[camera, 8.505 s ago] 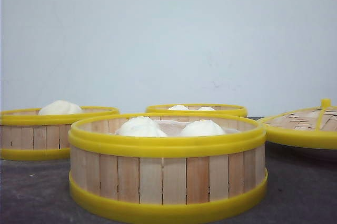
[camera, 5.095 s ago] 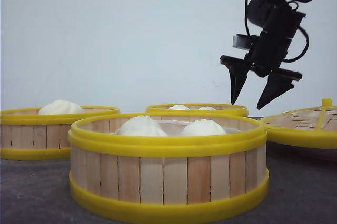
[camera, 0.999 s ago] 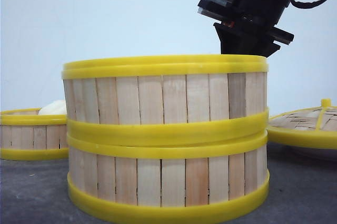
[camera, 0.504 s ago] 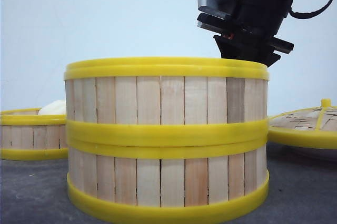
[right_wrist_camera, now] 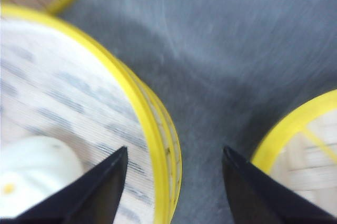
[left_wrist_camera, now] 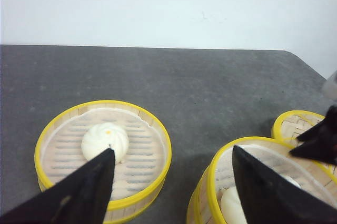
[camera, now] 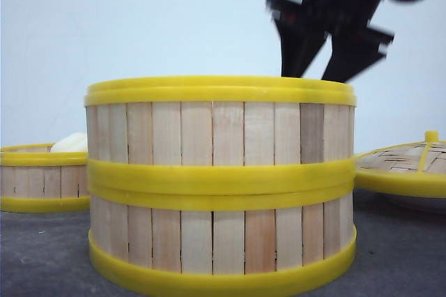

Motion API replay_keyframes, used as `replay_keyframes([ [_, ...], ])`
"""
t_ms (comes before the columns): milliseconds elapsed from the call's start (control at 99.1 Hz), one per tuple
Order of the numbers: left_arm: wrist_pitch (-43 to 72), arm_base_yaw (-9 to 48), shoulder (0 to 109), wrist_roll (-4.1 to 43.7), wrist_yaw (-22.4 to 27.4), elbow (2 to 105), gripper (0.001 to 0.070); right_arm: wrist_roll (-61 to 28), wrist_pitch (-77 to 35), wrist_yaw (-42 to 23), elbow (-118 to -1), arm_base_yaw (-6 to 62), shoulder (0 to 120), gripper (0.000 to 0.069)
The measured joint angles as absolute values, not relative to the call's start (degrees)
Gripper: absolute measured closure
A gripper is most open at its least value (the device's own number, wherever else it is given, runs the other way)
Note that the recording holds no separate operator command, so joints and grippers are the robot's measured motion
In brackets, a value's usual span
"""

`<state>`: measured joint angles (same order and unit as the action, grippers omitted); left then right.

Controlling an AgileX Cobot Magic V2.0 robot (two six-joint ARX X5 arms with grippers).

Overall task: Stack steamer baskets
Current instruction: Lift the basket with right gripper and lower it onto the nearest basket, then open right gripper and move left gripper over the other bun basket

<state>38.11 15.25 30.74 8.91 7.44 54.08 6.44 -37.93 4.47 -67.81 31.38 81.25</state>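
Front view shows our right gripper [camera: 327,67] has let go, jaws spread, above the two stacked baskets [camera: 219,182]. Our left gripper [left_wrist_camera: 171,182] hangs open near the third basket [left_wrist_camera: 102,153], still to stack.

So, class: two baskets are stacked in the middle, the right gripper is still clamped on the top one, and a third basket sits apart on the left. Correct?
Not quite. The right gripper is open and off the top basket, as the right wrist view shows. The rest holds: two are stacked, and the third basket sits apart on the left.
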Motion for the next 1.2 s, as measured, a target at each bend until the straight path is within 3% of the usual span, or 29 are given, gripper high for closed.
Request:
replay_keyframes([
  [272, 38.09, 15.25, 32.10, 7.31, 5.69, 54.08, 0.0282, 6.94, -38.92, 4.47, -69.19, 31.62, 66.52, 0.0326],
  [404, 38.09, 15.25, 35.24, 7.05, 1.37, 54.08, 0.0282, 7.73, -39.75, 4.51, -69.19, 32.53, 60.45, 0.0277],
  [585, 37.12, 14.15, 43.94, 7.01, -4.47, 54.08, 0.0282, 7.97, -39.86, 4.49, -69.19, 33.87, 54.81, 0.0267],
  [837, 30.44, 9.54, 58.52, 7.42, -4.56, 54.17, 0.0282, 8.08, -43.88, 4.73, -69.19, 36.10, 54.13, 0.0266],
  [1201, 33.10, 2.33, 76.25, 8.40, -1.10, 63.59, 0.0282, 8.27, -45.58, 4.75, -69.19, 38.28, 54.15, 0.0266],
])
